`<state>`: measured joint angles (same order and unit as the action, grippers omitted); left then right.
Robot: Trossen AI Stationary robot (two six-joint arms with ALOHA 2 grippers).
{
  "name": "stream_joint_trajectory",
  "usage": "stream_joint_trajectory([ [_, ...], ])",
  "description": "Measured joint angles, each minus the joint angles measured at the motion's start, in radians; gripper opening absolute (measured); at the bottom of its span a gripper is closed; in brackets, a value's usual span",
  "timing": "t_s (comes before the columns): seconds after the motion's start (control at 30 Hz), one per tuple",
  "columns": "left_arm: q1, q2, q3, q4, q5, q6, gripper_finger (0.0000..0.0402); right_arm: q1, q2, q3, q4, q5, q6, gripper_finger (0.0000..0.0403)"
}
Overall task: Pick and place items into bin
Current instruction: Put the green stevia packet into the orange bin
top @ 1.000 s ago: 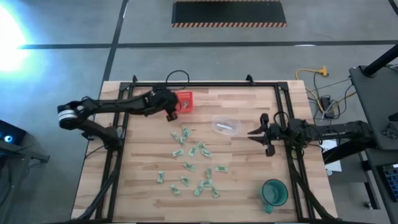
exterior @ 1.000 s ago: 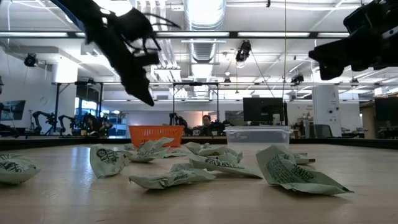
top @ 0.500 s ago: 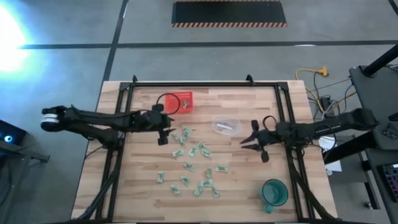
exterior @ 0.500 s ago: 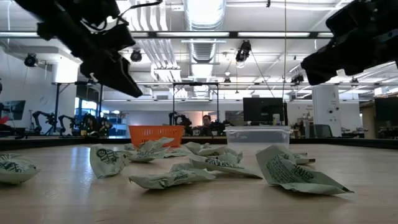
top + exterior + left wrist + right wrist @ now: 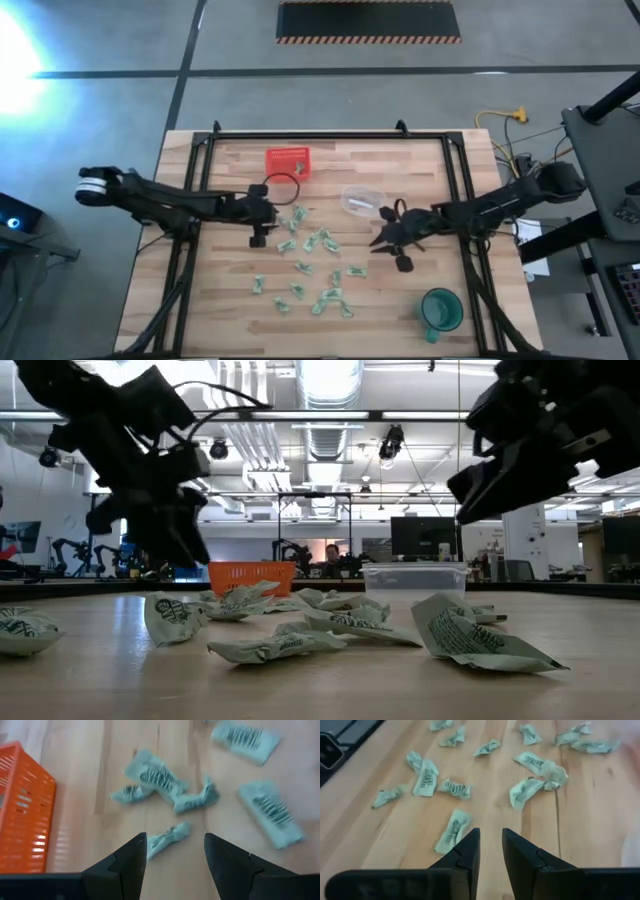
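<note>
Left gripper (image 5: 261, 232) hovers at 9 o'clock of the items (image 5: 318, 241), fingers wide, nothing held; one piece (image 5: 167, 836) lies just ahead of them. Right gripper (image 5: 385, 240) at the scatter's 3 o'clock, fingers narrow, empty. Items lie loose mid-table, 6 o'clock of the red bin (image 5: 287, 161). Clear tub (image 5: 364, 201) and green cup (image 5: 440, 309) nearby.

Grey concrete floor (image 5: 100, 110), ceiling strip lights (image 5: 330, 415)
</note>
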<state>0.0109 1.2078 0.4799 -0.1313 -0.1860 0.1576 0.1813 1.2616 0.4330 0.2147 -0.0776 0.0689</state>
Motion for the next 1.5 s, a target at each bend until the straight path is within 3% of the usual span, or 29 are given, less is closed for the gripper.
stream_joint_trajectory([
  [0.2, 0.007, 0.125, 0.046, 0.002, -0.032, 0.086, 0.0182, 0.013, 0.101, 0.073, 0.002, -0.005, -0.020, 0.0073],
  [0.4, 0.039, 0.228, 0.078, 0.003, -0.025, 0.078, 0.0174, 0.028, 0.146, 0.102, 0.000, -0.010, -0.019, 0.0073],
  [0.53, 0.045, 0.266, 0.099, -0.009, -0.014, 0.058, 0.0133, 0.036, 0.145, 0.098, 0.002, -0.010, -0.014, 0.0073],
  [0.73, 0.045, 0.274, 0.114, -0.016, 0.002, 0.058, 0.0020, 0.037, 0.122, 0.085, -0.002, -0.010, -0.009, 0.0073],
  [0.97, 0.046, 0.202, 0.137, -0.024, -0.018, 0.038, 0.0002, 0.037, 0.110, 0.074, -0.001, -0.010, 0.003, 0.0072],
  [1.07, 0.047, 0.152, 0.151, -0.024, -0.083, 0.060, 0.0002, 0.037, 0.115, 0.071, -0.002, -0.010, 0.003, 0.0072],
  [1.27, 0.073, 0.063, 0.177, -0.005, -0.350, 0.144, 0.0001, 0.037, 0.117, 0.068, 0.001, -0.009, 0.003, 0.0072],
  [1.5, 0.236, 0.039, 0.184, -0.007, -0.396, 0.189, 0.0000, 0.037, 0.116, 0.074, 0.005, -0.008, 0.004, 0.0072],
])
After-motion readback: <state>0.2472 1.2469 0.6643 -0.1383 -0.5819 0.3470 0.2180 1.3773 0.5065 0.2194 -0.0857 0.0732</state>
